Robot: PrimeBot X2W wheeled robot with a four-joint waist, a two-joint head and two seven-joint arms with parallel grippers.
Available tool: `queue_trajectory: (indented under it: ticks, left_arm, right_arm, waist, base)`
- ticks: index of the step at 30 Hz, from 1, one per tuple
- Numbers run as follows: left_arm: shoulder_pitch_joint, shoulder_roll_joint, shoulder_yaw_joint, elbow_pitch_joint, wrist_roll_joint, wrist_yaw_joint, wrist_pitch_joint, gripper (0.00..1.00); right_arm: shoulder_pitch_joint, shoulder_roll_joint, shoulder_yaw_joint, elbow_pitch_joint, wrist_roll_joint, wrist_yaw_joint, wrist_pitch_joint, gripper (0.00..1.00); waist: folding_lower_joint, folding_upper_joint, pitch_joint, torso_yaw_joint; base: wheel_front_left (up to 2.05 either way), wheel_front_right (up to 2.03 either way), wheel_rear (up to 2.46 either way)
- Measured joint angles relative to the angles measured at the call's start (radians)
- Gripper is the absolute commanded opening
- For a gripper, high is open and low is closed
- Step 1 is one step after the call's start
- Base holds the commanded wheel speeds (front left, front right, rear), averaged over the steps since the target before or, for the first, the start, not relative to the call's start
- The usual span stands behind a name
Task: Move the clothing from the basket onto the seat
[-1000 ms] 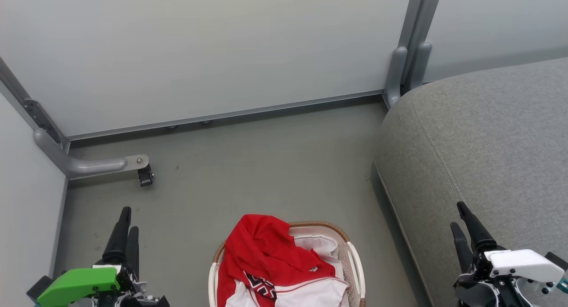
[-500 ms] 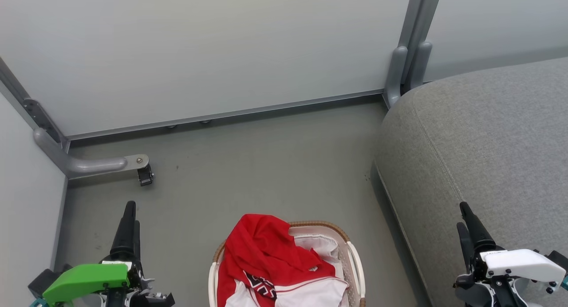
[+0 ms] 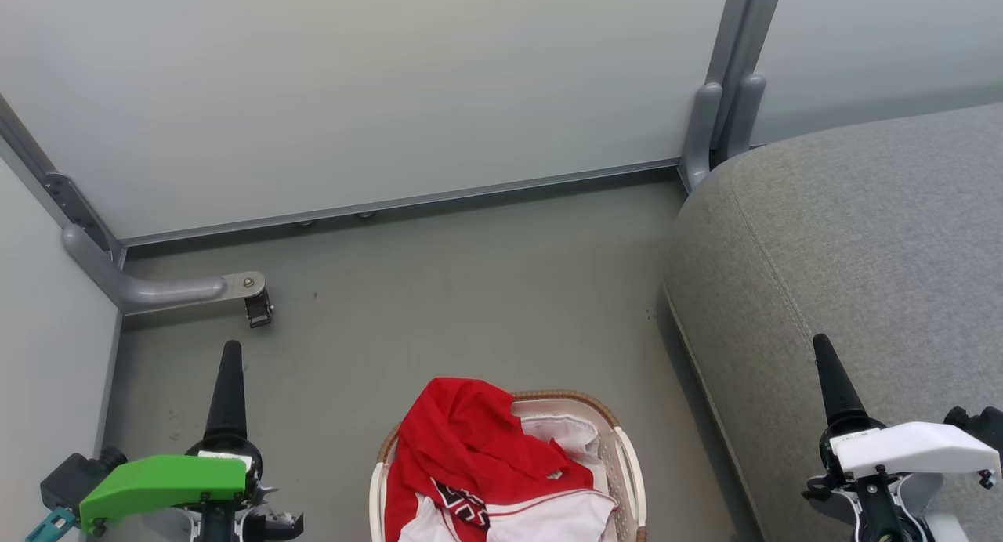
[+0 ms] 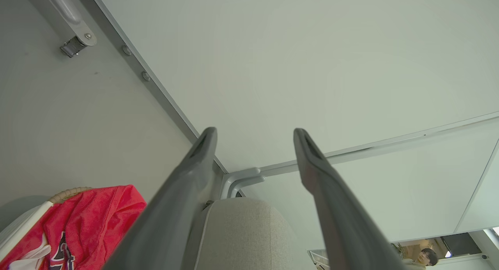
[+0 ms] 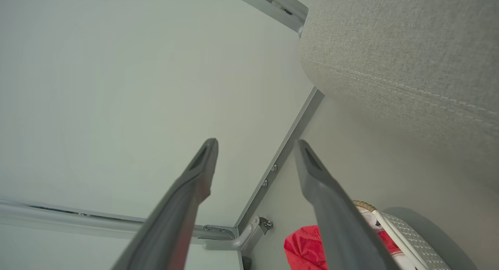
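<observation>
Head camera high, wrist cameras low
I look steeply down through the head camera from above and behind the left gripper [image 4: 254,131] and right gripper [image 5: 256,142]; each wrist camera sits close behind its own fingers, tilted up at the wall panel [image 4: 312,59]. All three share the basket [image 3: 629,467] of clothing [image 3: 462,440] between the grippers, and the seat [image 3: 862,236]

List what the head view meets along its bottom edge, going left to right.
Green-capped left hand with dark fingers → oval white perforated plastic basket holding red-and-white sports clothing → white-capped right hand, seen against the large grey fabric seat.
</observation>
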Motion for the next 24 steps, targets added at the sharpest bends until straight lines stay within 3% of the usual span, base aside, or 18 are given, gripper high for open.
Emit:
queue_trajectory:
  ticks: [24]
  left_arm:
    - [0.030,0.002,-0.042,-0.029,0.358,0.011,-0.078,1.00]
  right_arm:
    - [0.020,-0.003,0.057,-0.038,-0.416,0.000,-0.079,1.00]
  waist:
    - [0.0000,0.0000,0.000,0.011]
  base:
    - [0.00,0.00,0.00]
